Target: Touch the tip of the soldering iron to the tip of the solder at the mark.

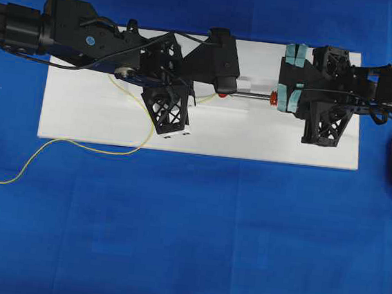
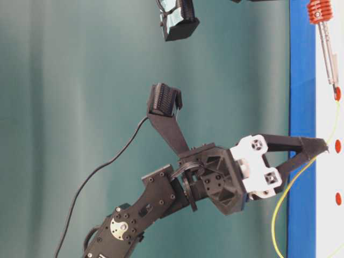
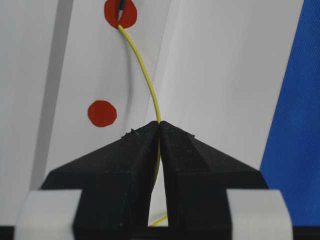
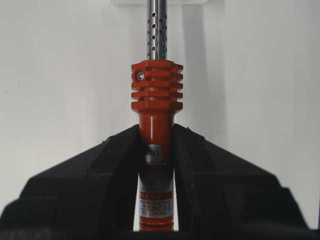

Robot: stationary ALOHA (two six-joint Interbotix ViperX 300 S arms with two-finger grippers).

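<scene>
the left hand (image 3: 160,131) is clenched on the solder (image 3: 145,75), its two black fingers (image 3: 125,165) pressed together with the thin yellow wire pinched in the seam. from the fingertips the wire bends up and to the left across the white board (image 3: 220,75) and ends at the lower edge of the upper red mark (image 3: 127,15). a dark pointed tip sits on that same mark, touching or almost touching the wire's end; the wrist view does not settle which. a second red mark (image 3: 102,113) lies below it, apart from the wire.

the right hand (image 4: 156,150) is clenched on the soldering iron (image 4: 156,95), gripping the red handle just behind the ribbed collar, the perforated silver shaft running straight away from it over the board.

seen from above, both hands meet near the middle of the board (image 1: 81,108), the iron (image 1: 256,95) lying level between them along the board's far half. the board's front strip and its left end lie bare. the wire (image 1: 85,145) trails off the front edge and loops out to the left over the blue tabletop (image 1: 207,245), which lies open in front of the board. dark mounts stand at the left and right margins of the tabletop.
</scene>
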